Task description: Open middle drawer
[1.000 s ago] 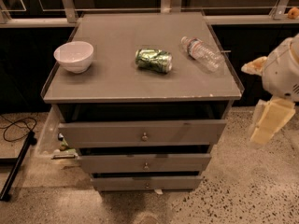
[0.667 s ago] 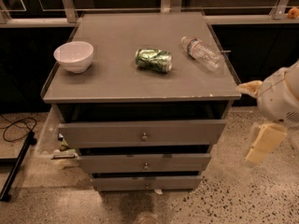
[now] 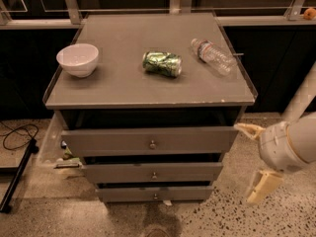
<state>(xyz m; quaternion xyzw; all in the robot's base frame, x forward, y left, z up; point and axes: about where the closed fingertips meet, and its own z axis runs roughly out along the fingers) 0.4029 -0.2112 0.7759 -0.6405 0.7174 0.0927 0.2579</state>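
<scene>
The grey cabinet point(image 3: 148, 90) has three drawers stacked one above the other. The middle drawer point(image 3: 123, 173) has a flat grey front of medium height with a small round metal knob point(image 3: 154, 175) at its centre. It sits between the taller top drawer point(image 3: 108, 141) and the slim bottom drawer point(image 3: 123, 194). My gripper point(image 3: 255, 158) is to the right of the cabinet, level with the drawers and apart from them. Its cream fingers point(image 3: 260, 185) are spread open and hold nothing.
On the cabinet top lie a white bowl point(image 3: 77, 59), a crushed green can point(image 3: 162, 63) and a clear plastic bottle point(image 3: 213, 56). A black stand leg point(image 3: 17, 177) and a cable point(image 3: 17, 135) lie on the speckled floor at the left.
My gripper has dropped lower beside the cabinet's right side, from the height of the cabinet top to the height of the drawers. The drawers have not moved.
</scene>
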